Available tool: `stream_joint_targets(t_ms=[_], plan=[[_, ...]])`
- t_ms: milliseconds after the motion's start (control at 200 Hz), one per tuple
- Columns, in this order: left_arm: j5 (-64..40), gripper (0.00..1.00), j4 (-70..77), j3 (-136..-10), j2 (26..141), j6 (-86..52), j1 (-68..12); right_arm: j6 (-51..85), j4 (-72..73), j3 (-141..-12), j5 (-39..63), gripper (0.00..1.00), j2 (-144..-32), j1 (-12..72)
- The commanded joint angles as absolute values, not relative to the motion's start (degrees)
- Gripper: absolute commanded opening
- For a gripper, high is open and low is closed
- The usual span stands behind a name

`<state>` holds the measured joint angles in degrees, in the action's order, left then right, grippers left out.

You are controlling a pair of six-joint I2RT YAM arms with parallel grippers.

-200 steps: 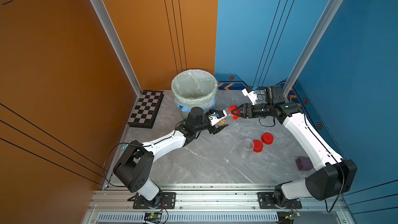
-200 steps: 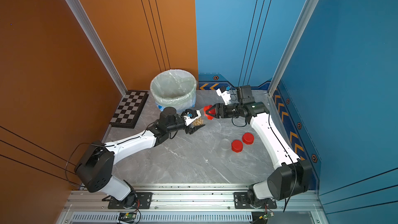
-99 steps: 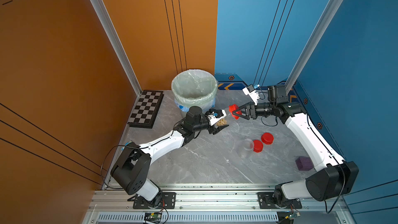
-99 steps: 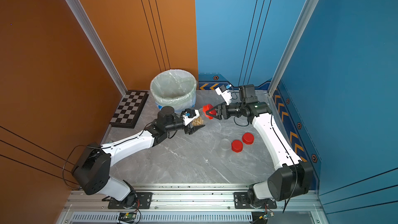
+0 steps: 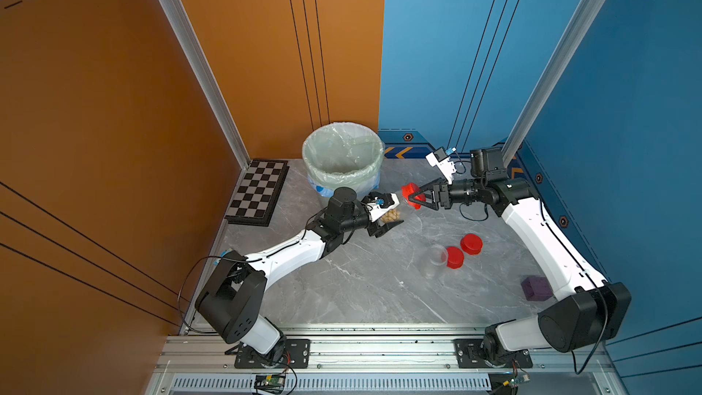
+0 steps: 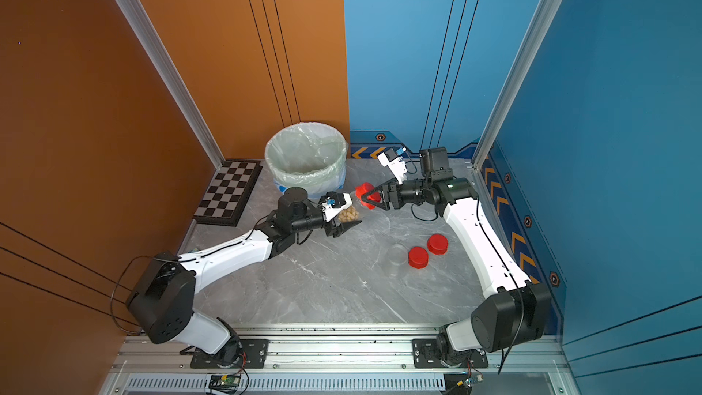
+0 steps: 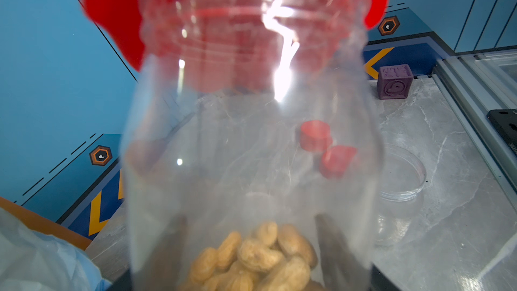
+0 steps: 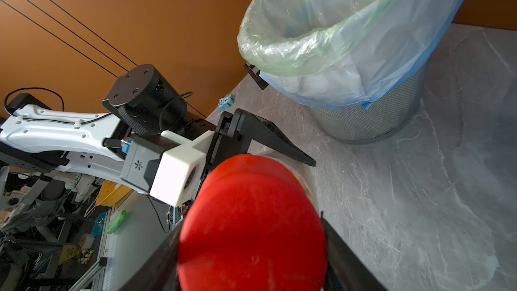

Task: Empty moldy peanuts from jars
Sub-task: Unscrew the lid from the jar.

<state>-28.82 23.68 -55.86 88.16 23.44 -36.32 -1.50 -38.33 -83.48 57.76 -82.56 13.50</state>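
Left wrist view: pinching what?

Pinching the jar (image 7: 251, 149), left pincer (image 5: 395, 217) clamped across the lower body. Shows the peanuts (image 7: 251, 256) heaped right between the jaws, at the closed end.

And the right pincer (image 5: 416, 199)?

Pressed onto the lid (image 5: 410, 188), one jaw on each side of the rim. Looks like unscrewing, with the lid seemingly on the neck, not yet off.

How to do it well?

Hold the left pincer rigid, with no roll. Turn only the right wrist, dead on the jar's axis, without pushing in or yanking. Pull straight back, away from the left pincer, only once clear of the thread. Watch for slip on the clear wall: thin, likely to flex.

Pointing which way?

Lying near level in both top views, long axis running from left pincer to right pincer. Mouth toward the right pincer, base back toward the left wrist. Probably tipped a little base-down, judging by the peanuts. Held in the air between the two pincers, with the bin (image 5: 342, 153) near, beyond their meeting point.
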Motion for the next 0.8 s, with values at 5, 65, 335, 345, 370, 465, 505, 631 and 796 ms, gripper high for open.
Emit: stream_joint_targets(t_ms=[5, 65, 335, 345, 370, 465, 505, 631, 796], plan=[[-28.8, 0.43, 24.1, -56.7, 87.8, 21.9, -36.0, -5.9, -44.1, -85.2, 58.8, 0.55, -82.3, 16.9], [-29.0, 0.42, 24.1, -56.8, 87.9, 21.5, -35.9, -8.6, -46.2, -85.4, 57.7, 0.56, -82.1, 18.1], [-30.1, 0.40, 24.1, -57.7, 87.9, 20.0, -35.4, -13.8, -53.3, -87.6, 49.8, 0.57, -84.7, 21.6], [-30.1, 0.40, 24.1, -57.7, 87.9, 20.0, -35.4, -13.9, -53.4, -87.8, 49.4, 0.57, -84.8, 21.8], [-30.0, 0.40, 24.1, -57.7, 87.9, 20.0, -35.3, -13.8, -53.7, -88.1, 48.4, 0.57, -85.0, 22.1], [-29.9, 0.40, 24.1, -57.7, 88.0, 20.2, -35.3, -14.4, -55.2, -89.6, 48.0, 0.64, -85.2, 22.5], [-29.8, 0.40, 24.1, -57.7, 88.0, 20.2, -35.3, -14.4, -55.0, -89.7, 48.4, 0.65, -84.8, 22.3], [-29.8, 0.40, 24.1, -57.7, 88.1, 20.2, -35.2, -14.3, -55.2, -90.1, 47.9, 0.72, -83.6, 22.0], [-29.8, 0.40, 24.1, -58.0, 88.4, 20.2, -35.2, -14.4, -55.3, -90.1, 50.3, 0.78, -83.0, 20.8]])
